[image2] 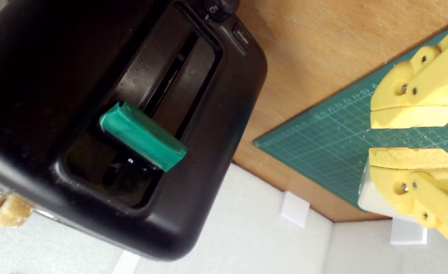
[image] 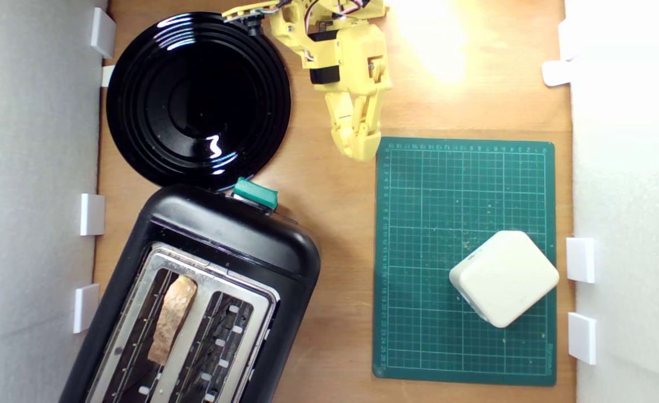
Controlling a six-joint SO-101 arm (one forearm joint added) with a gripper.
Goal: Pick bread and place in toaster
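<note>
Lower left of the exterior view, the bread (image: 171, 320) is sitting in the toaster (image: 195, 302) slot; the gripper (image: 360, 146), jaws parted and empty, is hovering upper centre, best retreating clear.

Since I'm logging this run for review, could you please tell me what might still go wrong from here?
1. The bread sits in one slot of the toaster but sticks up above the top plate; it may lean or snag rather than drop fully.
2. The green lever looks raised, so toasting appears not to have started.
3. The empty hand hangs near the black plate and the mat's edge; a careless sweep could nudge either.
</note>
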